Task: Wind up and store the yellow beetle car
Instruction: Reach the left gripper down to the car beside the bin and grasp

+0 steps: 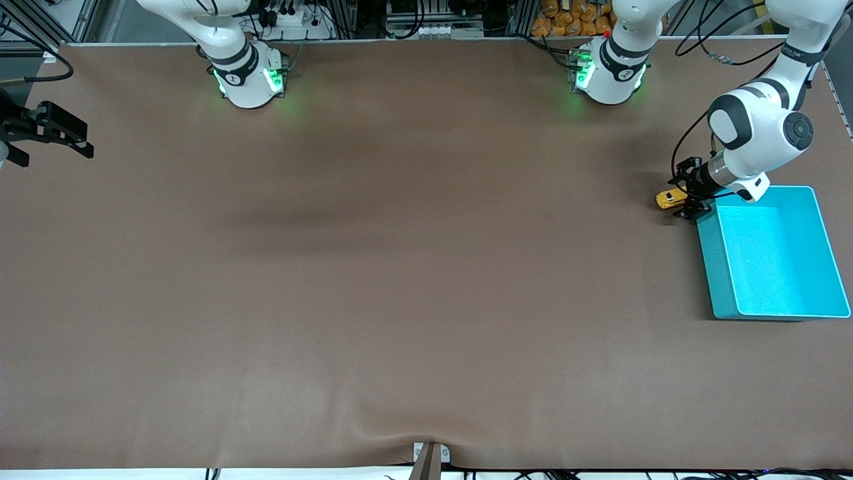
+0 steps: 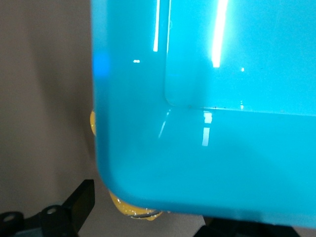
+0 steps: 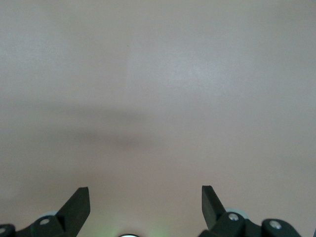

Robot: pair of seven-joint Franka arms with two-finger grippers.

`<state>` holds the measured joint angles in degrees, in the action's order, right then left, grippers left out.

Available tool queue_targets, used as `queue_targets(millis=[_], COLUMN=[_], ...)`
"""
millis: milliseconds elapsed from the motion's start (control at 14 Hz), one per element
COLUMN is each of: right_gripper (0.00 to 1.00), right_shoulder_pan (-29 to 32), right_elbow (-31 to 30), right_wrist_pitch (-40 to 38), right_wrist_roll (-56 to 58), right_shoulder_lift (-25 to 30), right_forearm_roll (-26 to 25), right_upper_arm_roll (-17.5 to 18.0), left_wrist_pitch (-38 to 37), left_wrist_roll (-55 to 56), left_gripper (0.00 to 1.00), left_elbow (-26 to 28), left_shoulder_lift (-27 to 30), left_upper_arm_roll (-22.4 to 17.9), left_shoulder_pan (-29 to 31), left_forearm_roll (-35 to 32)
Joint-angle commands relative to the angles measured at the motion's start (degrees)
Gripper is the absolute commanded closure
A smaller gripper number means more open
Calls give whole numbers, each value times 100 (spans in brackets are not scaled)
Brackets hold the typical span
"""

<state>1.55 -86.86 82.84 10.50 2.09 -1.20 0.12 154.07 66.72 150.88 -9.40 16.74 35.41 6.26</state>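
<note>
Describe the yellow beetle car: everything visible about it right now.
The yellow beetle car is a tiny, glossy yellow-orange toy with a rounded body. It sits on the brown table at the left arm's end, beside the farther corner of the turquoise bin. The left gripper is down at it, black fingers on either side; whether they press it is unclear. In the left wrist view the bin's corner hides most of it, leaving yellow slivers. Wheels and windows cannot be made out.
</note>
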Motion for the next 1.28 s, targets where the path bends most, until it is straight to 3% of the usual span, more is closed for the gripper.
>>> queue_targets(millis=[0, 143, 285, 499, 855, 1069, 1211], right_gripper=[0, 0, 0, 0, 0, 0, 0], right_shoulder_pan=[-67, -67, -76, -76, -76, -76, -76], right_elbow=[-59, -59, -59, -33, -15, -15, -15], right_wrist_pitch=[31, 31, 40, 40, 31, 31, 40], right_wrist_roll=[57, 57, 48, 57, 57, 57, 57], right_shoulder_lift=[89, 89, 89, 89, 89, 89, 89], right_forearm_roll=[-91, -91, -100, -100, -135, -135, -135], right_upper_arm_roll=[-39, -47, -39, -39, -30, -30, -30], left_wrist_pitch=[115, 115, 115, 80, -262, -745, -913], left_wrist_roll=[-54, -54, -54, 60, 200, 236, 236], left_gripper=[59, 83, 98, 100, 100, 100, 100], left_elbow=[38, 38, 38, 73, 143, 135, 117], left_shoulder_lift=[-9, 0, 8, 52, 254, 649, 825], left_upper_arm_roll=[22, 22, 22, 84, 663, 813, 1119], left_shoulder_pan=[36, 45, 45, 10, 10, 1, 10], left_forearm_roll=[33, 24, 24, 15, 15, 15, 7])
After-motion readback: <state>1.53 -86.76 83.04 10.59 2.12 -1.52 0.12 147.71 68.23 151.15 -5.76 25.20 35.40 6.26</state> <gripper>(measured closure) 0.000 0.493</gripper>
